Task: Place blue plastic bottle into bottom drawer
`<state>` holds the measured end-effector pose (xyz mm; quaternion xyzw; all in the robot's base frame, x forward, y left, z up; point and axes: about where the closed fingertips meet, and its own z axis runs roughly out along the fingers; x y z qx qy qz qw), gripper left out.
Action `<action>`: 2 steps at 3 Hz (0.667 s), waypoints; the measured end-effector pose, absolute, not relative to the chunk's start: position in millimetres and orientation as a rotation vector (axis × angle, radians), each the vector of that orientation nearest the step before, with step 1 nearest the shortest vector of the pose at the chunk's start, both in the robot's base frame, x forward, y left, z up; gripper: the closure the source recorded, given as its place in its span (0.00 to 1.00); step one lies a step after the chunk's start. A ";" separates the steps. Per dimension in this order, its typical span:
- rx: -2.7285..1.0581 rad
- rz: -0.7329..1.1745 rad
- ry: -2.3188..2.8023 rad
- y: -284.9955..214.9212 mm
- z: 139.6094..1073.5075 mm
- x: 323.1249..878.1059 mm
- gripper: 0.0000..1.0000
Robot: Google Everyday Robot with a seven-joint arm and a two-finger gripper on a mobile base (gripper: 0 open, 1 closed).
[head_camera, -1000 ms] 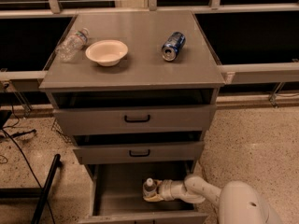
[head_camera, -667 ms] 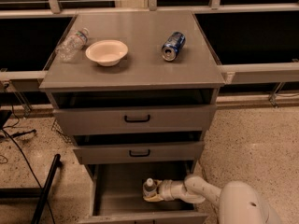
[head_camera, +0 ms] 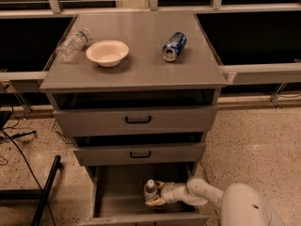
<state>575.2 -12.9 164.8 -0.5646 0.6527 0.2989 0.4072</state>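
Fingers [head_camera: 154, 202] release blue plastic bottle [head_camera: 150, 189] inside bottom drawer [head_camera: 117, 192].

The scene is viewed from a single camera set high in front of the cabinet [head_camera: 207, 119], tilted down and facing 12 o'clock at middling range. The worktop [head_camera: 141, 46] is taken in whole. The gripper [head_camera: 153, 197] is seen at 6 o'clock, inside the bottom drawer [head_camera: 117, 192].

Gripper [head_camera: 152, 197] inside bottom drawer [head_camera: 117, 199] — middle drawer [head_camera: 108, 155] overhangs rear.
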 end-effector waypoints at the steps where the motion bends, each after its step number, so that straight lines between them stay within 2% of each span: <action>1: -1.424 0.754 1.646 -12.8 164.8 575.2 0.00; 2: -1.424 0.754 1.645 -12.8 164.8 575.2 0.00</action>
